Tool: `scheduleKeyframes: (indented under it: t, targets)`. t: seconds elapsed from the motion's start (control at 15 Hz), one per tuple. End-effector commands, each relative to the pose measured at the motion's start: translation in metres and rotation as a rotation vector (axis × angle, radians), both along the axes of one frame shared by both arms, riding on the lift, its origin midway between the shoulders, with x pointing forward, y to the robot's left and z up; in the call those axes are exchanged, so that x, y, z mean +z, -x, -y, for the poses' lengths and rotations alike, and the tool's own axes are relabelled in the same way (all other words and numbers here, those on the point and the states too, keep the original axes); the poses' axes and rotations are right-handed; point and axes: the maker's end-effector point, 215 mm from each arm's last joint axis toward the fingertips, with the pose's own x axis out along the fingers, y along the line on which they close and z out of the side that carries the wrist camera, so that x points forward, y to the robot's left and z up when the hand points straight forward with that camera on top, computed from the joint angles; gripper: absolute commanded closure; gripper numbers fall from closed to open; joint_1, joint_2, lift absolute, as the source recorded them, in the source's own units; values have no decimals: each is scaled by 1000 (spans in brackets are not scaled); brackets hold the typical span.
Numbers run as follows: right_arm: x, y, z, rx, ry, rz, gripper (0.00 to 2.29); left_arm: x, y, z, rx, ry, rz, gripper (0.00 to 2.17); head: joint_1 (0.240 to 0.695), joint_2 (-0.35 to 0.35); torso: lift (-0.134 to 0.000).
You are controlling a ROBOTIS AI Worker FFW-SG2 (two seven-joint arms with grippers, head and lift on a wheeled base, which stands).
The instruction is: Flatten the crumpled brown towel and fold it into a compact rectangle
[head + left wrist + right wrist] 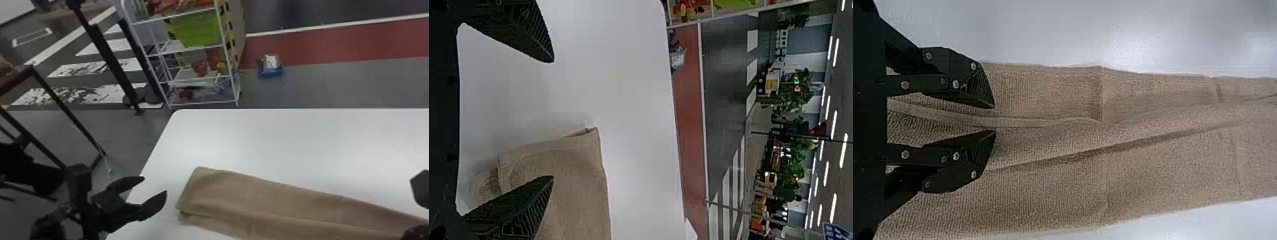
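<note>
Head view: towel [271,201] cut off by the frame from 4 to 6 o'clock, its end there out of sight. Table [287,137] clipped too, 3 to 7 o'clock. Right gripper [420,189] mostly out of frame at 4 o'clock. Arm behind left gripper [154,185] cut off at 7 o'clock. Shelf [204,103] loses its top at 11 o'clock; red bits [200,68] on it too blurred to ID. Same for packet [271,63], 1 o'clock.

Left wrist view: finger [516,205] hides part of towel; background clutter [774,175] too small to ID.

Right wrist view: towel partly hidden under gripper, clipped by the frame.
</note>
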Motion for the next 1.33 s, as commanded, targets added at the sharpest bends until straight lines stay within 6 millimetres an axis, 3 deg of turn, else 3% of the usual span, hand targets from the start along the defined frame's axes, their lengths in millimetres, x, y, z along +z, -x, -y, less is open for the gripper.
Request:
scheduleKeyframes:
  t: [0.0, 0.47, 0.73, 0.93, 1.07, 1.27]
  targets:
    - [0, 0, 0, 0, -6, -11, 826, -1, 0, 0, 1, 2, -1, 46, 695, 350, -124]
    - [-1, -3, -1, -7, -9, -13, 937, 0, -2, -1, 0, 2, 7, 46, 695, 348, -124]
    - [9, -8, -4, -18, -52, -19, 1031, 1, -2, -2, 2, 0, 9, 46, 695, 350, -124]
    - [7, -4, -6, 2, -56, -18, 1112, 2, -1, -3, 4, -1, 9, 46, 695, 350, -124]
    - [16, -2, -12, 15, -87, -14, 1112, 2, -1, -4, 4, -1, 9, 46, 695, 350, -124]
    - [27, 16, -19, 70, -91, 4, 1112, 5, 0, -8, 10, -6, 13, 46, 695, 350, -124]
